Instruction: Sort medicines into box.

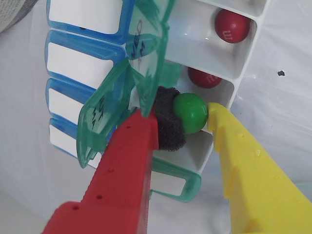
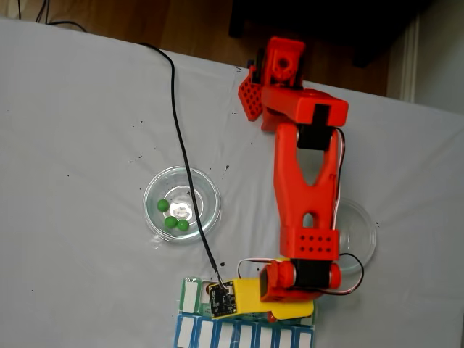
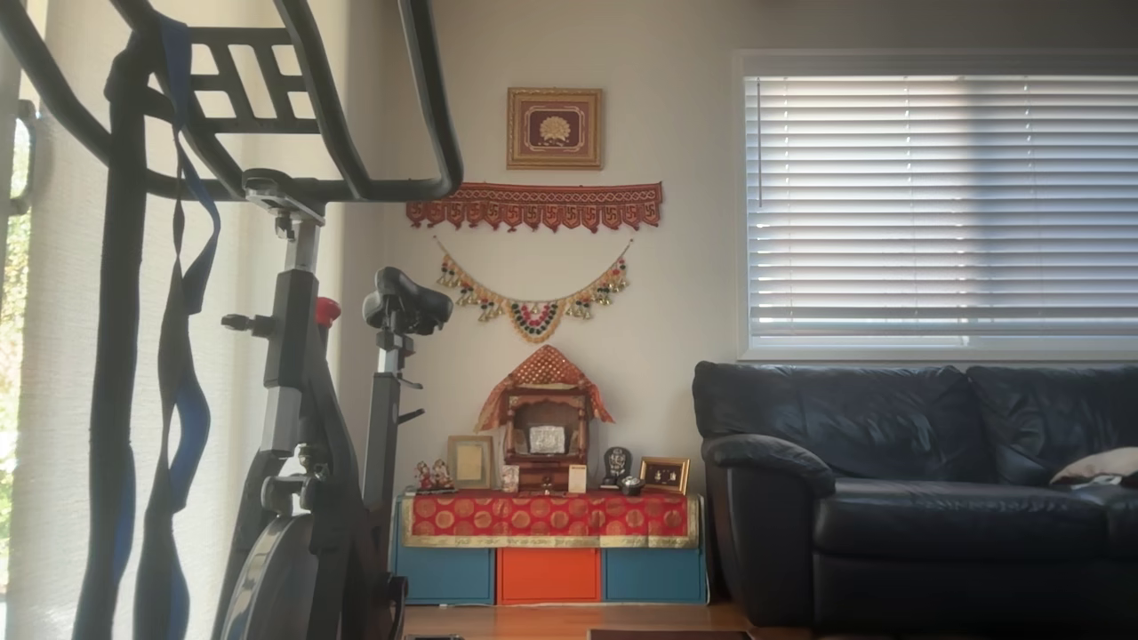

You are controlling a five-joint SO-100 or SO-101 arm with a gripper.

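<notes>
In the wrist view my gripper (image 1: 181,113) is shut on a bright green medicine ball (image 1: 191,113), pinched between the black foam pad on the red finger (image 1: 127,161) and the yellow finger (image 1: 243,161). The ball hangs over an open compartment of the white box (image 1: 243,53), whose translucent green lids (image 1: 105,117) stand flipped up. Two dark red balls (image 1: 232,25) (image 1: 204,78) lie in the two compartments beyond it. In the fixed view three green balls (image 2: 171,216) lie in a glass dish (image 2: 206,190), and the red arm (image 2: 304,188) reaches down over the box (image 2: 190,296).
A blue-and-white organiser row (image 1: 73,63) (image 2: 246,335) lies right beside the box. A second glass dish (image 2: 362,230) sits partly under the arm. A black cable (image 2: 177,123) crosses the white cloth, which carries small dark specks (image 1: 281,73). The other view shows a living room.
</notes>
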